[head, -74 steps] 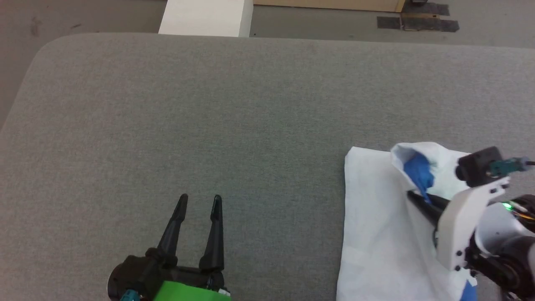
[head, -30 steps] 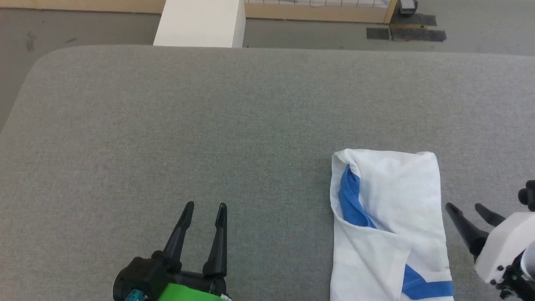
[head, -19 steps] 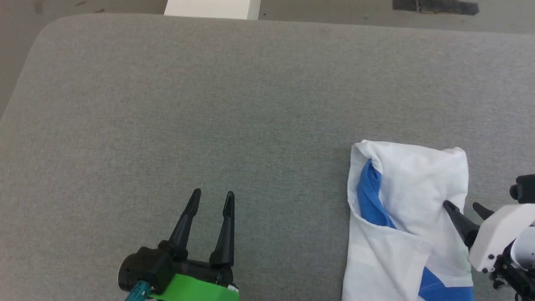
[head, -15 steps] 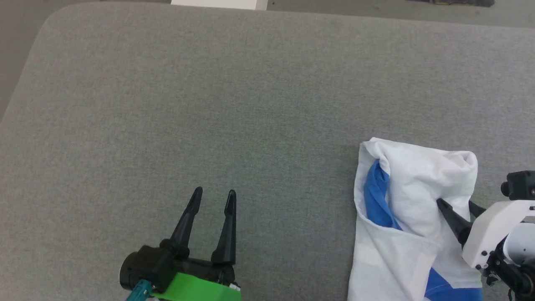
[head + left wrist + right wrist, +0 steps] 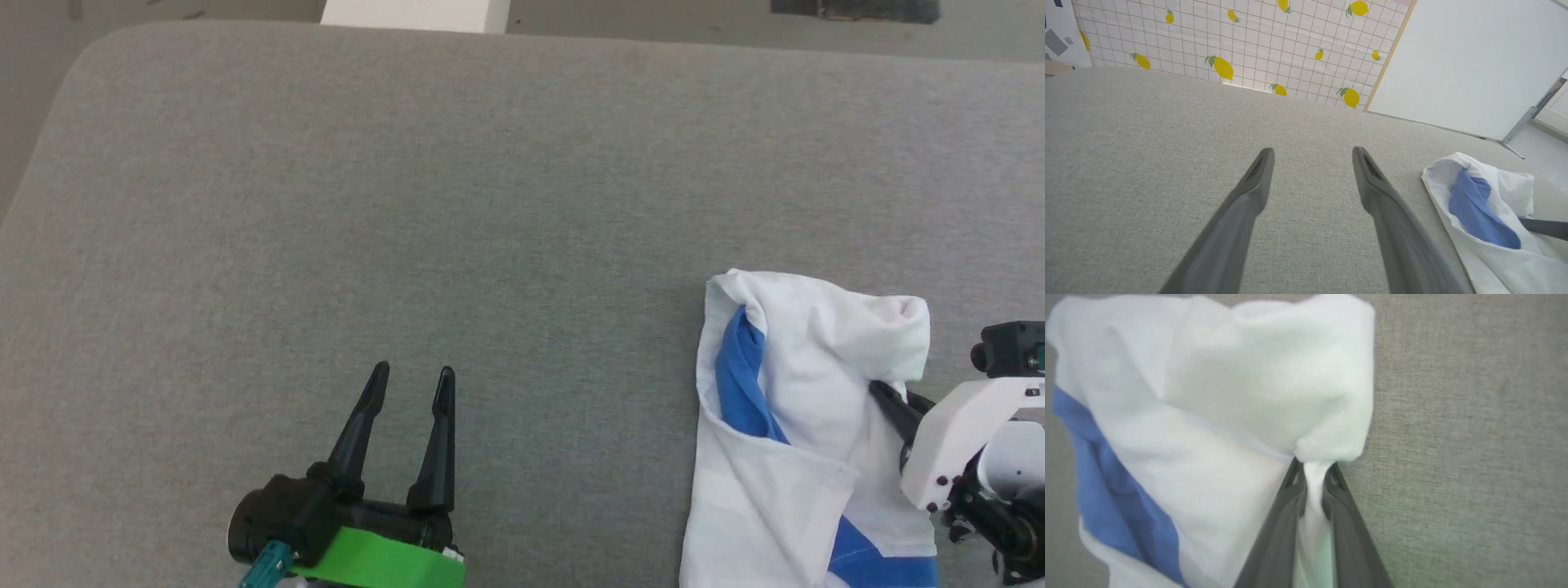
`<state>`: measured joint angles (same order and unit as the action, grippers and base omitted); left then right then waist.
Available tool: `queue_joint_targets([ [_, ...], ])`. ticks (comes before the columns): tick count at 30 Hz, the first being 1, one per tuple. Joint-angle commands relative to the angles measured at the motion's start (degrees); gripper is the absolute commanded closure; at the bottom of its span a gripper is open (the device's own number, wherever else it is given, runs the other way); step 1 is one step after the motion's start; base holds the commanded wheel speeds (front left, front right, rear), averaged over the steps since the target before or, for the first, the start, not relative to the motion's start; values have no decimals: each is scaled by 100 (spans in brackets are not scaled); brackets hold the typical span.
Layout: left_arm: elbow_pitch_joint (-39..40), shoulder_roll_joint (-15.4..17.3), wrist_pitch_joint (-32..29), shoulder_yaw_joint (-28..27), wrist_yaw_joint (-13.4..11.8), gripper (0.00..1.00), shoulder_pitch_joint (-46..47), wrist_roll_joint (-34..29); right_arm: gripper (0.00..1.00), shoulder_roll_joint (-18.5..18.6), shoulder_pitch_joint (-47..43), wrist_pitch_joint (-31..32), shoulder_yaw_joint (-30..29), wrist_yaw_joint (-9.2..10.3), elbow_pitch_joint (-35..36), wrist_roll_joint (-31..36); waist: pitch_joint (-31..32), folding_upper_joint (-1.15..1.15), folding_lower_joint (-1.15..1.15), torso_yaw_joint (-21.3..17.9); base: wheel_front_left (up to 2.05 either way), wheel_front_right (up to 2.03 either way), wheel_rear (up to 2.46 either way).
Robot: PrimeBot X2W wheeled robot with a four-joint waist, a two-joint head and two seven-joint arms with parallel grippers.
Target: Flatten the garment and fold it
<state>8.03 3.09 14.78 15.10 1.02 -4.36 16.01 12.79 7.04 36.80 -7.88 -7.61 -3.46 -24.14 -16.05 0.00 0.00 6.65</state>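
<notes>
Found the right gripper (image 5: 1314,467) clenched on a pinch of white cloth at the edge of the garment (image 5: 1229,396). Saw that cloth squeezed between the two tips and trailing back down the narrow gap between the fingers (image 5: 1282,522). Noted the bulk of the garment bunched ahead of those jaws and off to their left in the right wrist view, with the blue sleeve (image 5: 1106,477) furthest to the left and bare grey tabletop (image 5: 1453,416) to their right.

From the head, picked out the same right gripper (image 5: 886,394) with its tips buried in the garment (image 5: 808,392). Saw a puffed white corner raised just beyond the tips, the blue sleeve (image 5: 739,376) on the far side of the white fold from the jaws, and the rest lying flat on the tabletop (image 5: 490,204) beside the fingers.

Found the left gripper (image 5: 412,371) released, jaws spread wide with nothing between them but grey tabletop. Could not tell whether its tips touched the surface. Saw the garment well apart from those jaws, off to their right.

In the left wrist view, placed the garment (image 5: 1478,204) to the right of the left gripper (image 5: 1313,151), clear of its right finger, lying on the tabletop (image 5: 1147,143).
</notes>
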Motion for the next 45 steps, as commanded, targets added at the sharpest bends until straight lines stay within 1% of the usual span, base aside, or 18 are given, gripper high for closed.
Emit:
queue_joint_targets([
  [1,-13,-21,22,-52,29,0,6,-50,100,152,68,6,-30,12,-62,71,291,0,0,-341,0,0,0],
  [4,-26,-21,22,-88,67,0,-39,-68,100,388,164,64,25,12,-42,79,398,0,0,-549,0,0,0],
  [8,-30,-21,22,-115,116,0,-58,-118,100,842,347,109,79,12,-33,90,430,0,0,-818,0,0,0],
  [12,-18,-21,22,-119,157,0,-12,-194,100,1340,603,118,185,12,-77,155,328,0,0,-1019,0,0,0],
  [13,-18,-21,22,-106,192,0,55,-265,100,1739,846,72,439,12,-115,153,155,0,0,-1132,0,0,0],
  [16,0,-21,22,-73,220,0,182,-350,100,2153,1119,28,674,12,-209,102,-117,0,0,-1188,0,0,0],
  [17,40,-18,22,-59,234,0,371,-451,100,2577,1482,-95,851,12,-409,132,-453,0,0,-1218,0,0,0],
  [24,228,6,22,-35,213,0,801,-705,100,3479,2194,-463,979,12,-1017,359,-1252,0,0,-1257,0,0,0],
  [25,286,39,22,9,211,0,1020,-837,100,3810,2477,-670,946,12,-1401,437,-1655,0,0,-1267,0,0,0],
  [26,294,50,20,21,210,0,1064,-868,100,3877,2528,-712,946,12,-1478,465,-1739,0,0,-1270,0,0,0],
  [27,339,72,17,46,188,0,1208,-954,100,4019,2703,-873,881,12,-1773,558,-1969,0,0,-1283,0,0,0],
  [29,384,78,11,37,146,0,1288,-1001,100,4078,2803,-977,856,12,-1936,639,-2093,0,0,-1301,0,0,0],
  [33,495,65,-1,22,85,0,1430,-963,100,3972,2998,-1146,794,12,-2278,767,-2263,0,0,-1349,0,0,0],
  [34,516,61,0,22,69,0,1453,-948,97,3929,3036,-1192,793,12,-2347,800,-2283,0,0,-1360,0,0,0],
  [36,534,61,-13,39,43,0,1499,-965,19,3829,3116,-1294,798,12,-2501,876,-2307,0,0,-1383,0,0,0],
  [37,553,57,-12,30,9,0,1523,-965,0,3770,3161,-1348,798,12,-2586,908,-2312,0,0,-1397,0,0,0],
  [40,572,49,-8,3,-75,0,1559,-952,0,3662,3250,-1467,834,12,-2790,972,-2277,0,0,-1438,0,0,0],
  [45,497,95,-1,-35,-243,0,1544,-1140,0,3604,3379,-1731,911,12,-3116,1031,-2033,0,0,-1484,0,0,0],
])
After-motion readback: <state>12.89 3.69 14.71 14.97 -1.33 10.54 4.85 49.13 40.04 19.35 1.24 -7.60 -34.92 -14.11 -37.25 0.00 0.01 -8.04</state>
